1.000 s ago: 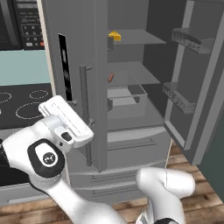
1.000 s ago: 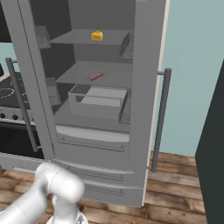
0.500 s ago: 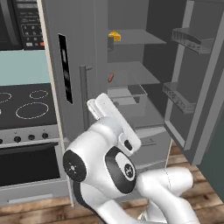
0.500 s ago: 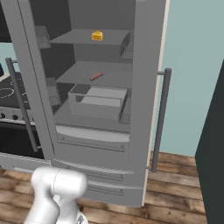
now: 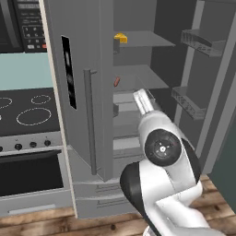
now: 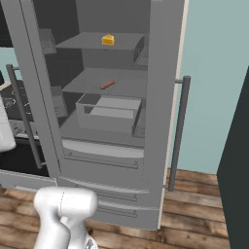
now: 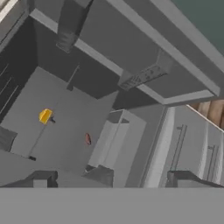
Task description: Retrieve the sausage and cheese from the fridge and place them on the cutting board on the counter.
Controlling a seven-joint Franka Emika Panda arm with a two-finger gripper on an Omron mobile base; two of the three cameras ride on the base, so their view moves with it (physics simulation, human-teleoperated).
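The grey fridge (image 5: 87, 55) (image 6: 163, 73) stands with its doors swung open. A yellow cheese (image 5: 120, 38) (image 6: 108, 39) wedge sits on the upper shelf. On the shelf below lies the small reddish-brown sausage (image 5: 117, 81) (image 6: 107, 85). The hand view looks into the fridge from outside, rolled to one side, with the cheese (image 7: 45, 116) and the sausage (image 7: 87, 139) well ahead. My gripper (image 7: 113, 181) is open, with nothing between its dark fingertips (image 7: 41, 179), and is still outside the shelves. The cutting board and the counter are out of view.
A black-topped stove (image 5: 27, 110) with an oven stands left of the fridge, under a microwave (image 5: 23, 23). A grey drawer bin (image 6: 109, 114) sits below the sausage shelf. Door bins (image 5: 200, 44) line the open right door. A dark tall unit (image 6: 236, 170) stands at far right.
The arm has swung from in front of the stove rightward to face the open fridge. The jaws stay wide open. Cheese and sausage have not moved.
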